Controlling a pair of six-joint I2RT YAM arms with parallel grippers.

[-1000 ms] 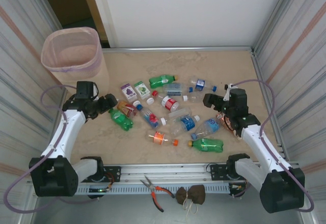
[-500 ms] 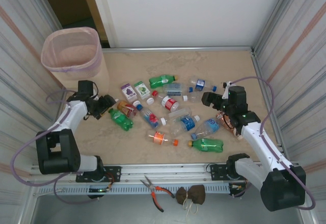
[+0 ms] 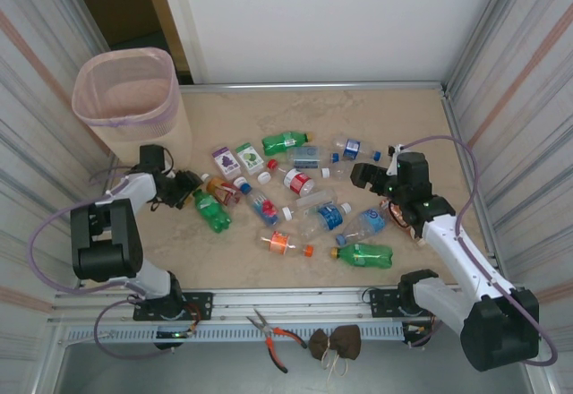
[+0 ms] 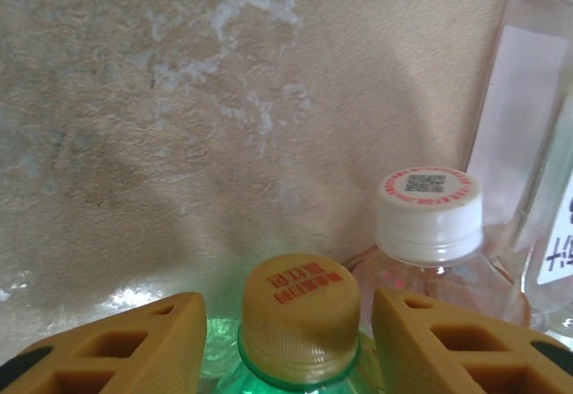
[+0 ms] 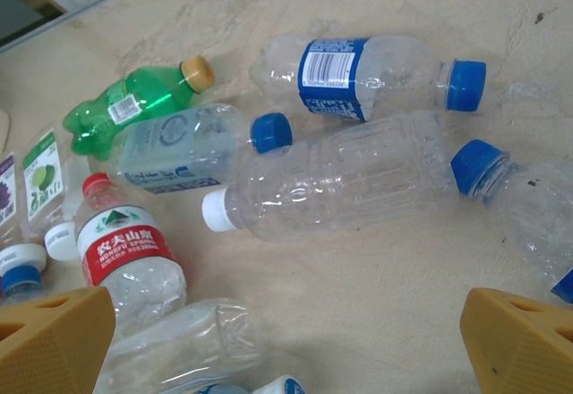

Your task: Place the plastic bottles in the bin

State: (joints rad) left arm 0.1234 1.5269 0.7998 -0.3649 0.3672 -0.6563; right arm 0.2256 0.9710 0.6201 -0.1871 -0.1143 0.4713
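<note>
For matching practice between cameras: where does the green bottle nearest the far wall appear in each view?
Top external: the green bottle at the pile's far edge, right of two cartons.
Right wrist: upper left, gold cap pointing right.
Left wrist: a different green bottle sits inside the left pincer.
Shared landmark: the red-labelled bottle, below it in both pictures.

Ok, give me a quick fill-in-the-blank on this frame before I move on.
1. The bottle between the left fingers is ___ plastic.
2. The bin stands on the robot's ___ side.
3. In the right wrist view, the red-labelled bottle has a ___ cap.
4. The right fingers stand wide ___.
Missing words: green; left; red; open.
</note>
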